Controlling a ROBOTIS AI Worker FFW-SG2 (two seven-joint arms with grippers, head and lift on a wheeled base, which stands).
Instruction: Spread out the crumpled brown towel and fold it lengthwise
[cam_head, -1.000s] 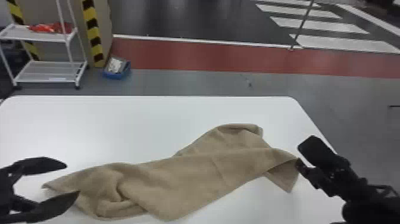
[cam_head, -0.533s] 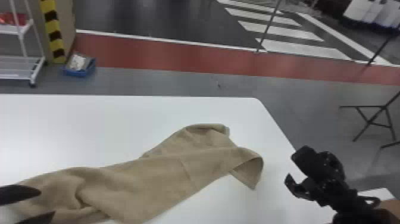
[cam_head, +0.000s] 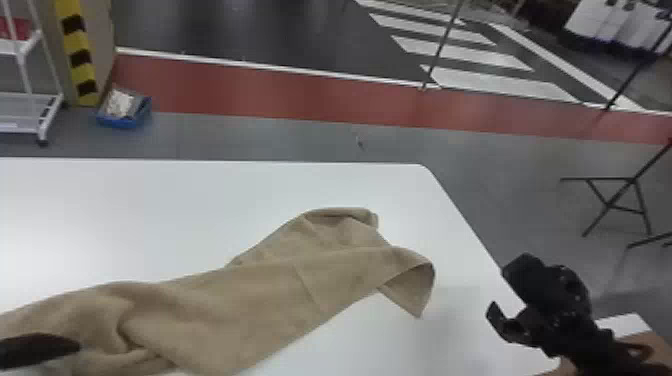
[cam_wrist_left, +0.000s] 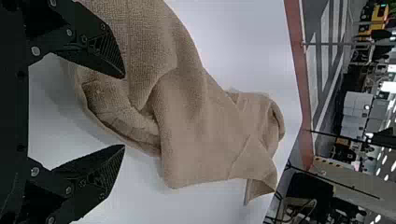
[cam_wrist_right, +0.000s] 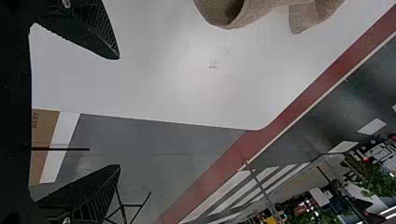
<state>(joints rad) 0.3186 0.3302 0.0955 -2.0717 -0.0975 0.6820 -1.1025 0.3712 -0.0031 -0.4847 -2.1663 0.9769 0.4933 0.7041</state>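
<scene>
The brown towel lies rumpled across the white table, its right end folded over with a corner hanging toward the front. At the head view's lower left edge, one dark finger of my left gripper appears over the towel's left end. In the left wrist view that gripper is partly open, with the towel beyond and partly behind its upper finger. My right gripper is at the table's right edge, clear of the towel. The right wrist view has this gripper open and empty, with towel farther off.
The white table's right edge runs close by my right gripper. A brown box is at the lower right. Past the table stand a white cart, a blue bin and a folding stand.
The head view has turned right, so towel and table sit farther left in it. My right gripper, formerly at the towel's right end, is now apart from it.
</scene>
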